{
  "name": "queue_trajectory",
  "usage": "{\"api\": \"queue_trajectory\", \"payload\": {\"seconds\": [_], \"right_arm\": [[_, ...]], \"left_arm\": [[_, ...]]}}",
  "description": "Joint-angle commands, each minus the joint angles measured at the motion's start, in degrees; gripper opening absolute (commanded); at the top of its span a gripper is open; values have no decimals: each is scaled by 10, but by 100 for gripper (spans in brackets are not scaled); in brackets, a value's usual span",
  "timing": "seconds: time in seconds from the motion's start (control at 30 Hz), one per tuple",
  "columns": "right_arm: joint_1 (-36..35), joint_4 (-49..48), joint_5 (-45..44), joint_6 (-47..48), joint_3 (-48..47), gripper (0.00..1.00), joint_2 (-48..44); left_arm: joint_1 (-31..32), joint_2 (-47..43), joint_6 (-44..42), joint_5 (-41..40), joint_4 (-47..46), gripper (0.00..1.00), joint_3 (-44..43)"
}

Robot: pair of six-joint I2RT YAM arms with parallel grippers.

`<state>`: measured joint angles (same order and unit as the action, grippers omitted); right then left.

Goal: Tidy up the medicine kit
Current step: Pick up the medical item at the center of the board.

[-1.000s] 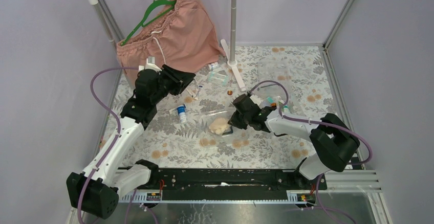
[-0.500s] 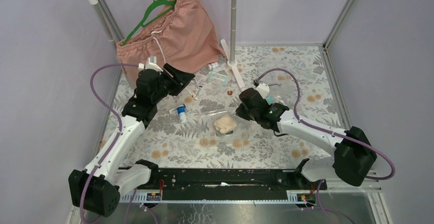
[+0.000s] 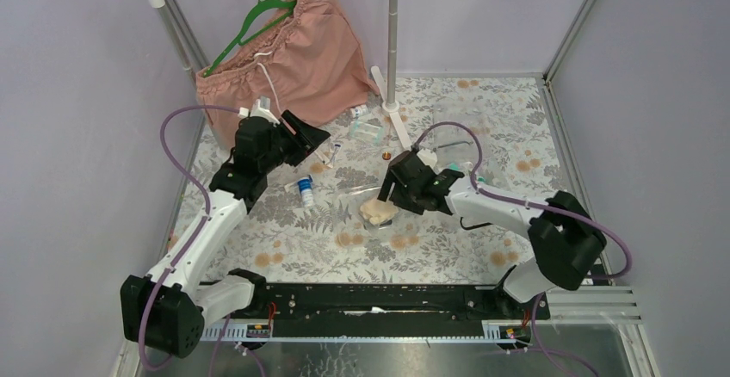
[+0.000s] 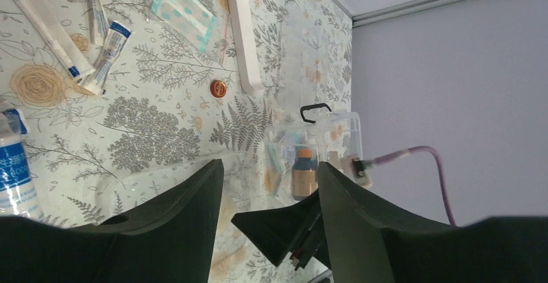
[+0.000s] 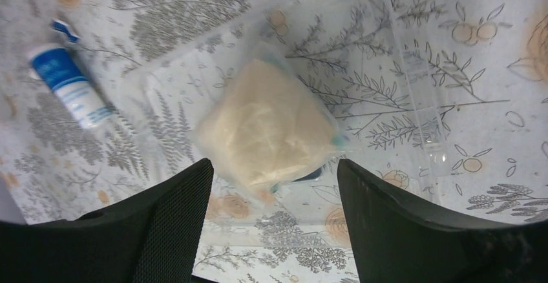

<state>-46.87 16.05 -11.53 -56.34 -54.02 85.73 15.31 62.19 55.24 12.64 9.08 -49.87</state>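
Observation:
The clear box [image 3: 460, 140] with a black handle [image 4: 315, 111] stands right of centre and holds an orange-capped bottle [image 4: 304, 174]. A flat clear lid [image 5: 420, 95] lies beside it with a beige bandage packet [image 5: 265, 128] on it. My right gripper [image 5: 273, 167] hovers open just above that packet [image 3: 377, 211], holding nothing. My left gripper [image 4: 270, 165] is open and empty, raised over the table's left part [image 3: 314, 146]. A blue-and-white bottle [image 3: 306, 189], sachets [image 4: 48, 31], a teal dotted packet [image 4: 183, 8] and an orange cap [image 4: 218, 89] lie loose.
Pink shorts [image 3: 284, 50] hang on a green hanger at the back left. A rack pole [image 3: 392, 33] stands at the back centre, and its white foot [image 4: 242, 37] lies between the sachets and the box. Pale lavender walls close in both sides.
My right gripper was shut and now stands open over the beige packet, having swung slightly left. My left gripper has opened wider and sunk a little.

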Motion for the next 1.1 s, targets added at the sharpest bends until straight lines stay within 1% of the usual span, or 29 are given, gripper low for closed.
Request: {"api": "queue_trajectory", "payload": {"seconds": [0.0,0.23,0.47,0.57,0.6,0.63,0.77,0.83,0.93,1.07], "right_arm": [[-2,-21,45,-41,8,79,38],[-2,-25,49,-44,3,81,70],[0,-44,53,-47,0,76,102],[4,-55,56,-55,5,69,107],[4,-59,55,-58,8,69,106],[5,-61,52,-58,10,66,105],[6,-59,36,-51,12,40,93],[6,-58,27,-44,12,29,82],[6,-65,23,-19,10,24,60],[6,-58,16,22,-3,23,18]], "left_arm": [[-6,-3,-30,2,6,63,0],[-10,-6,-33,6,6,63,4],[-15,-6,-33,15,8,64,8],[-17,-6,-34,18,9,64,9],[-18,-6,-35,19,9,64,9],[-19,-6,-36,20,10,64,10],[-23,-5,-35,22,9,64,13],[-24,-4,-34,25,8,65,15],[-26,0,-35,29,5,65,15],[-31,5,-46,29,9,65,6]]}}
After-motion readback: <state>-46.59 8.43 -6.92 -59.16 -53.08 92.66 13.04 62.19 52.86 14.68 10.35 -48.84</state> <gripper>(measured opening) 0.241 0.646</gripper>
